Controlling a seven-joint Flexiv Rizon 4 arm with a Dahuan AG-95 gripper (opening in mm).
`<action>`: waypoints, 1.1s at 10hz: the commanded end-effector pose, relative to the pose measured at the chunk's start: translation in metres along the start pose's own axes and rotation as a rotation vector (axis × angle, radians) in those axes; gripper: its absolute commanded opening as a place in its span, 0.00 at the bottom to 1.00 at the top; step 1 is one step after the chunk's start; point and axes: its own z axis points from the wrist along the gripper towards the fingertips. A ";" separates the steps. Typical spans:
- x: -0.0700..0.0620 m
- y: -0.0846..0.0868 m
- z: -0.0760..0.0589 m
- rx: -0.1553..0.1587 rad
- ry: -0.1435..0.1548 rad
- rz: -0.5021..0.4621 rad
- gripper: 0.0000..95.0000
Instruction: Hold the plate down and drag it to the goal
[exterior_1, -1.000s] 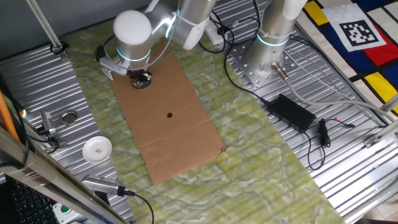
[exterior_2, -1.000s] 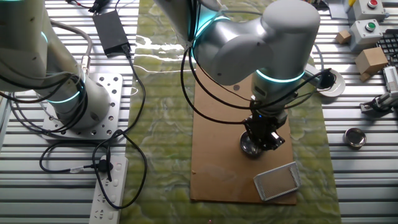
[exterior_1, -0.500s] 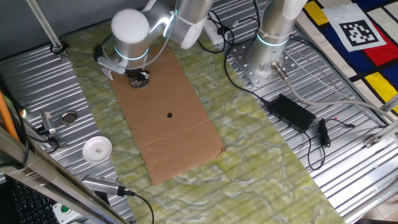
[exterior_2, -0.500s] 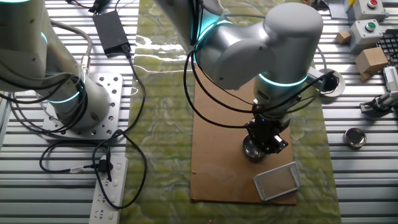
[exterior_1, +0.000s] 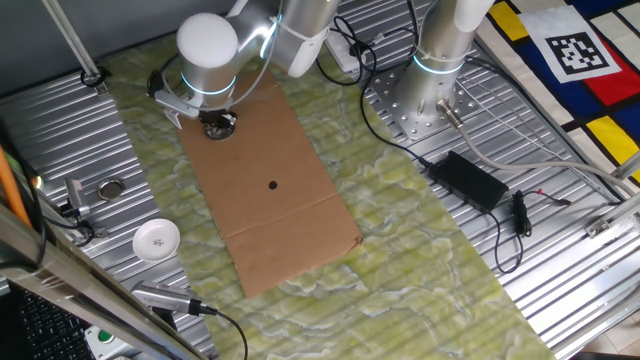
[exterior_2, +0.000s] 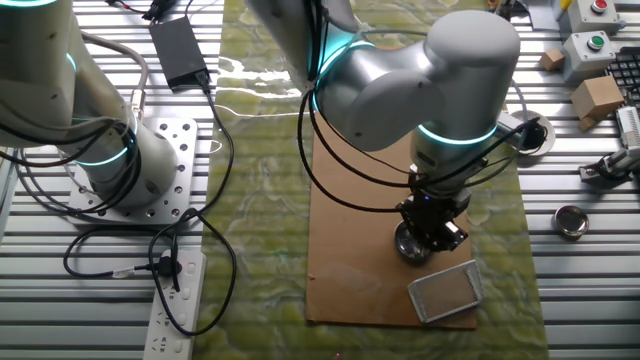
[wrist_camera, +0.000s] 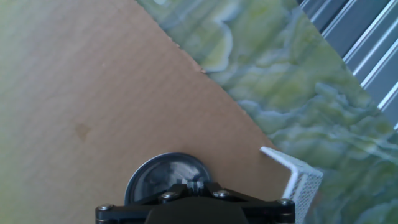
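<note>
The gripper (exterior_2: 432, 232) points down at a slight tilt onto the plate (exterior_2: 411, 245), which lies flat on the brown cardboard sheet (exterior_2: 350, 250) spread over the green marbled mat (exterior_2: 265, 180). In the other fixed view only the left part of the plate's silvery rim shows from under the black fingers; the rest is covered by the hand. From the hand view the plate (wrist_camera: 166, 177) sits directly beneath the gripper (wrist_camera: 193, 186), its round rim and darker, shiny centre showing just ahead of the black finger block, which hides the near part of the disc. The jaws are closed. The goal (exterior_2: 446, 292), a white angular frame, lies on the same cardboard just beside the plate, near the sheet's corner; a narrow strip of cardboard separates the two. In the hand view one corner of the goal (wrist_camera: 297, 176) appears to the right of the plate.
</note>
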 end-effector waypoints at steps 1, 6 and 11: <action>-0.001 0.000 0.000 -0.006 -0.002 -0.004 0.00; -0.002 -0.009 0.002 0.012 0.005 -0.021 0.00; 0.003 -0.017 0.010 0.022 -0.008 -0.033 0.00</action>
